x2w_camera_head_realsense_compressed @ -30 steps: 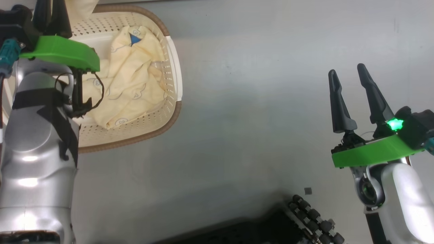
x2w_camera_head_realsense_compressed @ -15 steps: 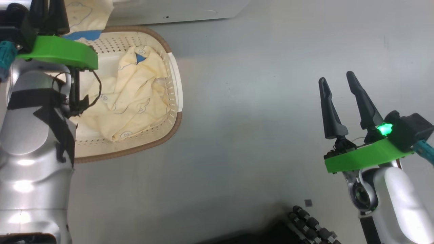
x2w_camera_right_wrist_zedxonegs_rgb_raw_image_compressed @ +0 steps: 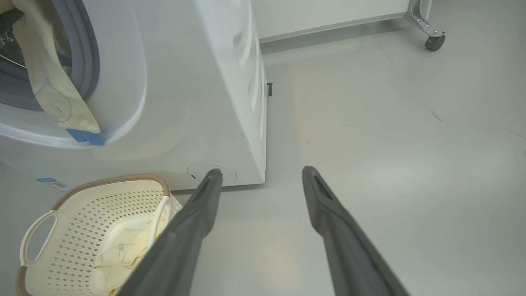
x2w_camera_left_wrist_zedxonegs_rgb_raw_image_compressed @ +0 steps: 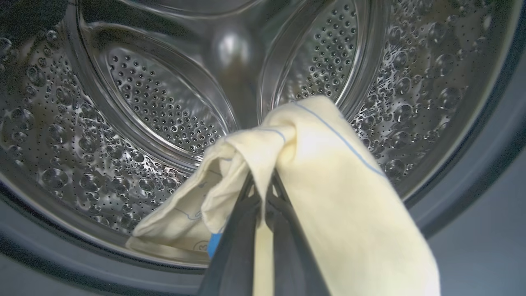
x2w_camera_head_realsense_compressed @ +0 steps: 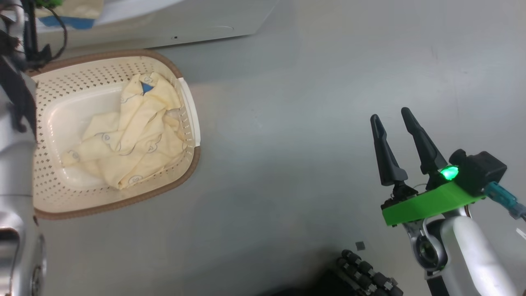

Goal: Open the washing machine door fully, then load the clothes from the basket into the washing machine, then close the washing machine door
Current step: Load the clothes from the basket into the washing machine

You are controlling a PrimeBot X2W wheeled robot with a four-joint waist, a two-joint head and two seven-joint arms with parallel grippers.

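Observation:
My left gripper [x2w_camera_left_wrist_zedxonegs_rgb_raw_image_compressed: 263, 193] is shut on a cream-yellow garment [x2w_camera_left_wrist_zedxonegs_rgb_raw_image_compressed: 328, 164] with thin blue lines, held at the mouth of the washing machine's steel drum [x2w_camera_left_wrist_zedxonegs_rgb_raw_image_compressed: 156, 102]. In the right wrist view that garment [x2w_camera_right_wrist_zedxonegs_rgb_raw_image_compressed: 53, 94] hangs out of the opening of the white washing machine [x2w_camera_right_wrist_zedxonegs_rgb_raw_image_compressed: 197, 102], its blue patch at the lip. The basket [x2w_camera_head_realsense_compressed: 181, 78] stands on the floor before the machine with more clothes [x2w_camera_head_realsense_compressed: 127, 139] in it. My right gripper [x2w_camera_head_realsense_compressed: 392, 117] is open and holds nothing, over bare floor to the right of the basket. The washing machine door is out of view.
My left forearm [x2w_camera_head_realsense_compressed: 16, 164] runs up the left edge beside the basket. The robot's base rollers [x2w_camera_head_realsense_compressed: 365, 275] lie at the bottom. A white unit on a caster [x2w_camera_right_wrist_zedxonegs_rgb_raw_image_compressed: 433, 41] stands behind the machine. Grey floor [x2w_camera_head_realsense_compressed: 308, 102] stretches to the right.
The head camera has tilted up, so the basket sits lower and the machine's base shows. My left gripper has carried the garment up from the basket to the drum. The right gripper stays open.

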